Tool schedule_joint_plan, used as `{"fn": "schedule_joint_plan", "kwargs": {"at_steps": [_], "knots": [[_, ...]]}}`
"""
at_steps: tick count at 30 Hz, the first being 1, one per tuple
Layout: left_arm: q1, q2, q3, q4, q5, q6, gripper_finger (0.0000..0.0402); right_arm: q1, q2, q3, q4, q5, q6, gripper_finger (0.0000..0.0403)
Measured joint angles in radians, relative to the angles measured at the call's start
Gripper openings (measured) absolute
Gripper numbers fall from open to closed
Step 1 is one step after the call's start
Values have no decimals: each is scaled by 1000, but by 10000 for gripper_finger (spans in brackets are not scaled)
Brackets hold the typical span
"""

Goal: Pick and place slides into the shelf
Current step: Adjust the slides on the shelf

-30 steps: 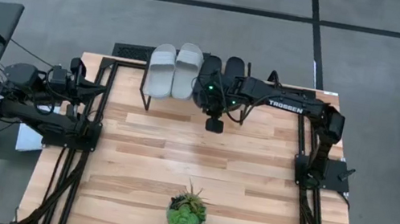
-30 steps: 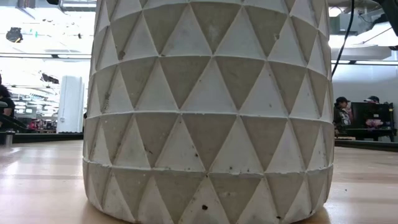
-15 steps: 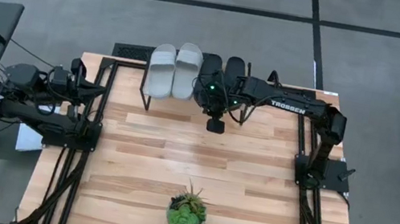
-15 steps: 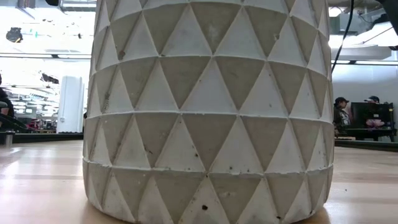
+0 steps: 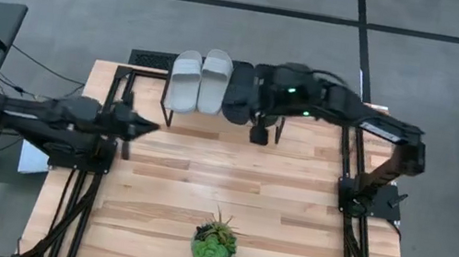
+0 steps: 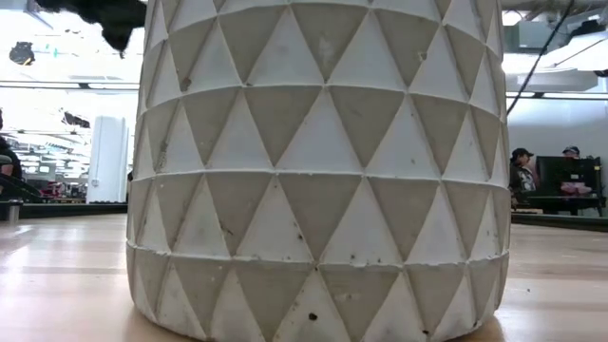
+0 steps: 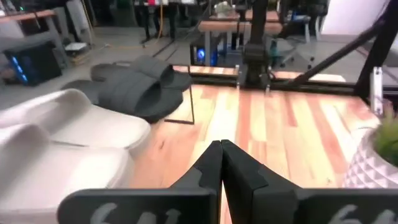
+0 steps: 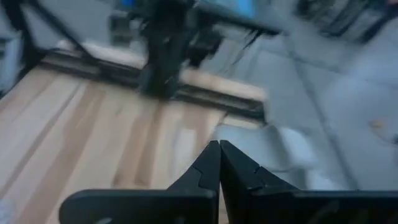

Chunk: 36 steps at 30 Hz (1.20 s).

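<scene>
Right tool [image 5: 258,135]: pinched together, empty, above the black slides [image 5: 238,93] (could nudge them off the shelf [image 5: 166,116]).
Left tool [image 5: 151,125]: also together.

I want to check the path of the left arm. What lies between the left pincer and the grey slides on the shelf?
High view: bare wooden table and the shelf's black frame between the shut left pincer and the grey slides.

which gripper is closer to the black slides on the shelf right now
Right. The right gripper hangs above the shelf, right over the black slides. The left gripper sits over the table's left part, short of the grey slides.
</scene>
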Motion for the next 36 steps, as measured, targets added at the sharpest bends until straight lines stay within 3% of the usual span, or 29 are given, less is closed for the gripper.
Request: {"fn": "schedule_joint_plan", "kwargs": {"at_steps": [2,7,14,20,36], "knots": [[1,61,-23,76,-6,-11,0,0,-42,0,6,55,-1,0],[2,218,-23,85,-69,-27,0,-1,-103,-1,-27,159,13,0],[9,385,21,85,-246,-23,0,7,-125,-1,-76,192,24,0],[34,496,62,82,-289,-23,0,16,-106,-3,-105,192,24,0],[170,550,75,24,-292,-33,0,21,-96,-8,-138,191,24,0]]}}
